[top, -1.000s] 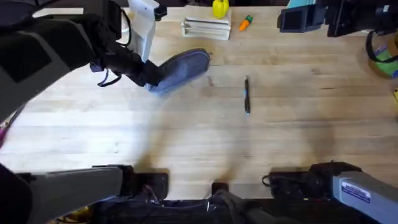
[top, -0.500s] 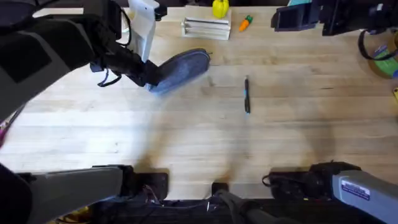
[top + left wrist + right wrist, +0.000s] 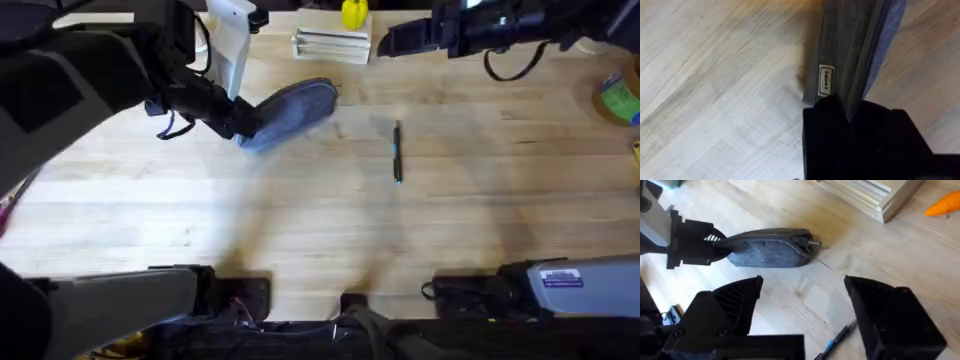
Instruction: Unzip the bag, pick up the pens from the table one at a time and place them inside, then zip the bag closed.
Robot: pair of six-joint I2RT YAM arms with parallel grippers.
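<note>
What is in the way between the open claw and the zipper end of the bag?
Nothing visible. In the right wrist view, the right claw is open and only bare table lies between it and the bag's zipper pull. The pen lies off to the side. The left claw is shut on the bag's other end.

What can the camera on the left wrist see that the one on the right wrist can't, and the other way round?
Left wrist alone: a small white label sewn on the bag, right by the left gripper clamped on the bag's end.

Right wrist alone: the right gripper with its fingers spread wide, the pen, an orange carrot toy, a pale grooved block, and the bag's zipper pull.

Both: the bag, the left gripper and the wooden table.
</note>
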